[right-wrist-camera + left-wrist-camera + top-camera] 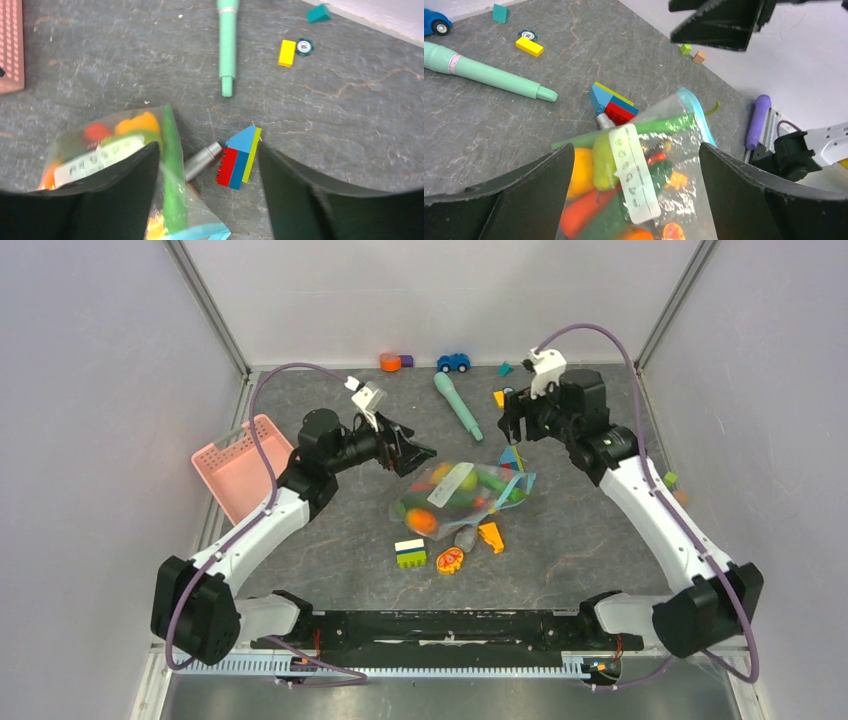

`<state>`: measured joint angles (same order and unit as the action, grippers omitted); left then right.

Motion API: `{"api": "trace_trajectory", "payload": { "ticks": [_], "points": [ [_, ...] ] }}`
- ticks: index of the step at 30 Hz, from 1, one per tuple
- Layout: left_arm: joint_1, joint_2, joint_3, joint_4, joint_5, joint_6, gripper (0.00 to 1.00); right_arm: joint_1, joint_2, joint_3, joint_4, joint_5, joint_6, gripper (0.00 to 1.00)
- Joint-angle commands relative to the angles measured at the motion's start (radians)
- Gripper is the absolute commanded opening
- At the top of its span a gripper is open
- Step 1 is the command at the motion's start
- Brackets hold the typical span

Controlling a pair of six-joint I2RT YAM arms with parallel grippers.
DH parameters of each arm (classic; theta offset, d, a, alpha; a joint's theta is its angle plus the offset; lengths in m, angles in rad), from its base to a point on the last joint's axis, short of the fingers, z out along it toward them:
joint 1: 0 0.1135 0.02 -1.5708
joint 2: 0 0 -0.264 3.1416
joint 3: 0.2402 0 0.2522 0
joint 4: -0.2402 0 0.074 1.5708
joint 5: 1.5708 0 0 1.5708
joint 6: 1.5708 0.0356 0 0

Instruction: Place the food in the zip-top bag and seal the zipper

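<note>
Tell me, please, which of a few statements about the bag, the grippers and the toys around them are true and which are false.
1. The zip-top bag holds food. True.
2. The left gripper is shut on the bag. False: its jaws stand open, holding nothing.
3. The teal pen lies in the pink basket. False: it lies on the table beyond the bag; the basket stands apart, at the left.
4. A blue toy car stands near the far wall. True.

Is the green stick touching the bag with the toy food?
Apart. The right wrist view shows bare table between the green stick and the zip-top bag.
</note>
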<state>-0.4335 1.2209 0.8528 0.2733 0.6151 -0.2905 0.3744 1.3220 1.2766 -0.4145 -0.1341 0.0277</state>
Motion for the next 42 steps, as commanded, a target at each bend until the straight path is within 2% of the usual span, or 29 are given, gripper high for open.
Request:
{"api": "trace_trajectory", "payload": {
  "ticks": [1,2,3,7,11,14,18,23,26,30,33,36,39,42],
  "points": [
    [-0.003,0.028,0.129,-0.059,0.013,-0.091,1.0,-0.057,-0.128,-0.112,0.038,0.073,0.088,0.88],
    [-0.004,0.045,0.164,-0.096,0.012,-0.094,1.0,-0.086,-0.154,-0.158,0.04,0.077,0.115,0.96],
    [-0.009,0.062,0.194,-0.138,0.014,-0.094,1.0,-0.113,-0.175,-0.208,0.041,0.074,0.141,0.98],
    [-0.054,0.142,0.307,-0.28,0.007,-0.063,1.0,-0.239,-0.282,-0.388,0.034,0.018,0.203,0.98],
    [-0.168,0.229,0.432,-0.477,-0.118,0.012,1.0,-0.337,-0.403,-0.543,0.012,0.007,0.213,0.98],
    [-0.281,0.322,0.548,-0.609,-0.235,0.077,1.0,-0.368,-0.491,-0.623,-0.015,0.116,0.243,0.98],
    [-0.433,0.463,0.717,-0.758,-0.428,0.132,1.0,-0.401,-0.583,-0.689,-0.035,0.358,0.312,0.98],
    [-0.624,0.664,0.939,-0.931,-0.701,0.246,1.0,-0.402,-0.724,-0.758,-0.001,0.449,0.328,0.98],
    [-0.677,0.774,1.046,-0.99,-0.731,0.277,0.99,-0.402,-0.802,-0.789,0.016,0.451,0.324,0.98],
    [-0.705,0.891,1.179,-1.078,-0.702,0.317,0.84,-0.402,-0.848,-0.823,0.02,0.433,0.31,0.98],
    [-0.715,0.944,1.235,-1.113,-0.809,0.333,0.79,-0.402,-0.848,-0.842,0.026,0.399,0.298,0.98],
    [-0.721,0.969,1.257,-1.126,-0.923,0.34,0.72,-0.403,-0.83,-0.849,0.036,0.36,0.289,0.98],
    [-0.721,0.974,1.256,-1.126,-0.94,0.335,0.61,-0.403,-0.81,-0.848,0.043,0.339,0.281,0.98],
    [-0.722,0.987,1.258,-1.126,-0.959,0.339,0.55,-0.402,-0.796,-0.847,0.051,0.324,0.278,0.98]
  ]
}}
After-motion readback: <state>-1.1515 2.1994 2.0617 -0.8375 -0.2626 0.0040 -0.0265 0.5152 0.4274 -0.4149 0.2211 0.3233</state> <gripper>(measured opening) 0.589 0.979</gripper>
